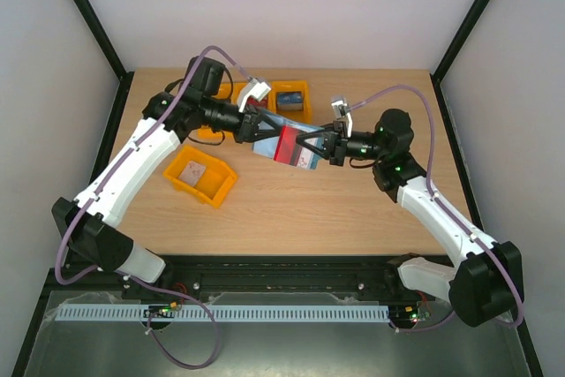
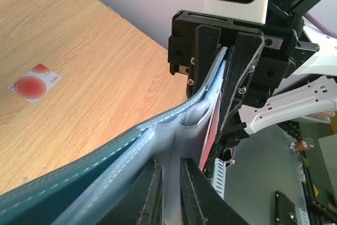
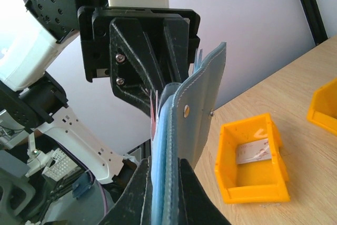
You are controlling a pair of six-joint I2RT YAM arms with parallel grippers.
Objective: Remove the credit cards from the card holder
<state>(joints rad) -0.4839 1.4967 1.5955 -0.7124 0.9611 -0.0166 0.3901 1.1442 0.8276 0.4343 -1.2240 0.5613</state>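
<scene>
Toward the far edge of the counter [image 1: 309, 218], about midway between its left and right edges, one teal card holder [image 2: 79, 172] hangs in the air, stretched open between two hands. The left hand [image 1: 260, 130] is clamped on one end and the right hand [image 1: 325, 143] on the other, each with its fingers pinched narrow on the leather.

Three cards show. One reddish card [image 2: 210, 130] sits edge-on in the holder's pale blue pockets, close to the right hand. One white card with a red round mark [image 2: 34, 82] lies flat on the bare wood, clear of the holder. One pale card [image 3: 254, 153] lies inside an orange bin [image 1: 201, 174] left of centre.

Two more orange bins [image 1: 291, 99] stand at the far edge. A scrap of orange under the left arm may be a fourth; I cannot tell.
</scene>
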